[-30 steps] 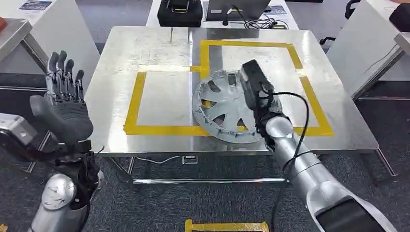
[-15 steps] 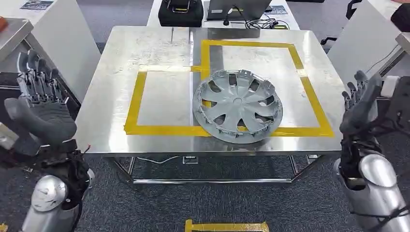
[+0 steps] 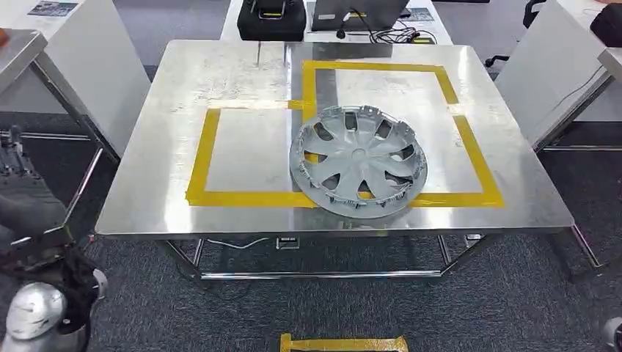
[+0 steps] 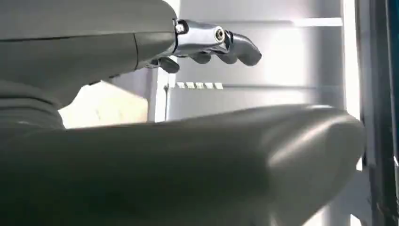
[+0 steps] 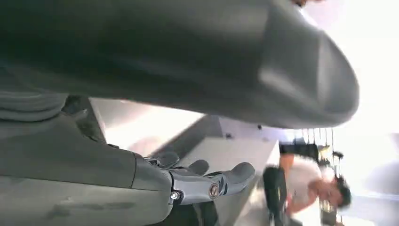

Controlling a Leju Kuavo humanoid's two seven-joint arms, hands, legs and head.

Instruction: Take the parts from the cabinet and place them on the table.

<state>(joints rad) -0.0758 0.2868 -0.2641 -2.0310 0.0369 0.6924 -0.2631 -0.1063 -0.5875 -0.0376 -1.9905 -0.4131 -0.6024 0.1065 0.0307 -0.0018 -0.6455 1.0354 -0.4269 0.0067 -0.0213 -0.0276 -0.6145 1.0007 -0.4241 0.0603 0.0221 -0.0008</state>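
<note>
On table, centre-right: wheel cover (image 3: 359,161), silver, spoked, lying flat, face down.
Position: sits mostly inside the larger yellow tape outline (image 3: 469,139); near edge overlaps the tape line closest to robot; left edge crosses into the smaller taped square (image 3: 202,147).
Contact: nothing touching the cover; both hands well apart from it.
Table (image 3: 220,73): bare steel top, scuffed, metal legs w/ crossbar beneath, on grey carpet.
Left hand (image 4: 197,122): thick grey thumb across foreground of left wrist view, darker fingers (image 4: 235,47) extended beyond it, gap between thumb and fingers, nothing held. In head view the hand (image 3: 18,183) is at far left edge, low, beside table's left side.
Right hand (image 5: 202,141): thumb and fingers (image 5: 230,179) apart in right wrist view, nothing between them.
Background, far side: black case (image 3: 273,18) and cables (image 3: 389,33) on a white bench behind table.
Right wrist view bkgd: person (image 5: 306,188), blurred, beside pale furniture; detail too soft to tell.
Floor: strip of yellow tape (image 3: 343,342) near robot's feet.
</note>
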